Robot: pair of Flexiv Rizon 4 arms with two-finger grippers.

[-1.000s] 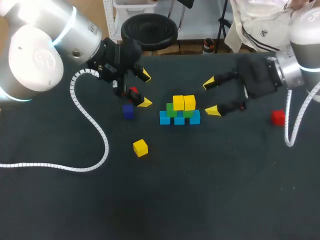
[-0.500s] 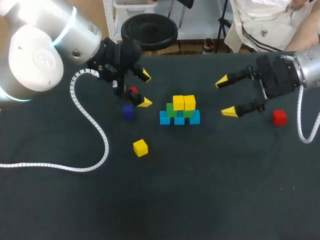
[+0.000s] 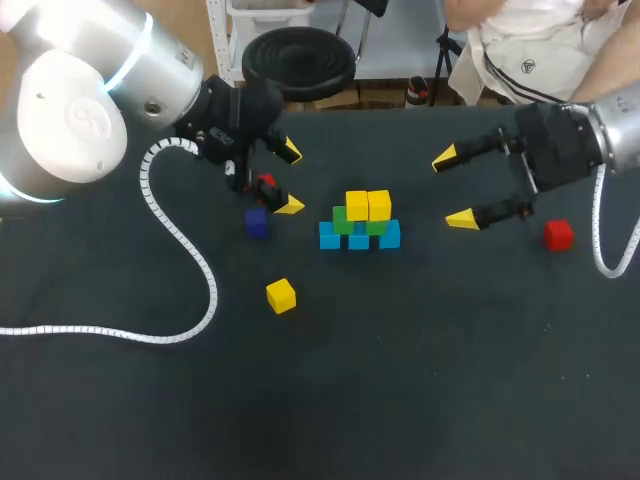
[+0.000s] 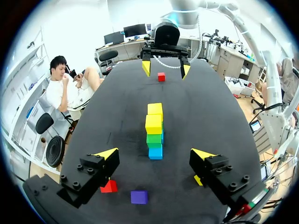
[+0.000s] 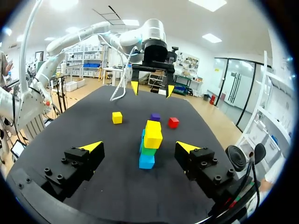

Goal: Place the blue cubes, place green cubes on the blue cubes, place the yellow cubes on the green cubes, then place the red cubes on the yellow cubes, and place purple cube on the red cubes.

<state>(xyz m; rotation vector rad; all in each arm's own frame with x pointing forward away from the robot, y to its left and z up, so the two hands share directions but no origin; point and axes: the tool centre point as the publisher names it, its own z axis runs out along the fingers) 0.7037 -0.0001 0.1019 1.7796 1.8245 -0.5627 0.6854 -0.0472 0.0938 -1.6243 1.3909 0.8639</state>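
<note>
Black matte tabletop (image 3: 400, 380) carries all items. Near its centre stands a pyramid of small cubes. Three light-blue cubes (image 3: 359, 240) form the bottom row, side by side with small gaps between them. Two green cubes (image 3: 343, 220) sit on the blue row, and two yellow cubes (image 3: 357, 205) sit side by side on the green ones.

A loose yellow cube (image 3: 281, 295) lies on the table, apart from the pyramid, toward the left arm's side. A dark purple cube (image 3: 257, 223) lies between the pyramid and the left arm. The first red cube (image 3: 266, 183) lies near the purple cube, under the left gripper (image 3: 290, 178). In the left wrist view this red cube (image 4: 109, 186) sits between the two fingers, close to the left one. The second red cube (image 3: 558, 235) lies well apart from the pyramid on the right arm's side, near the right gripper (image 3: 453, 188).

Left gripper: jaws spread wide, holding nothing, fingers pointing toward the pyramid. Right gripper: jaws spread wide, holding nothing, located between the pyramid and the second red cube, fingers pointing toward the pyramid. Neither gripper touches the pyramid.

One white coiled cable (image 3: 180, 240) runs from the left arm across the table. Another white cable (image 3: 597, 250) hangs beside the right arm.
</note>
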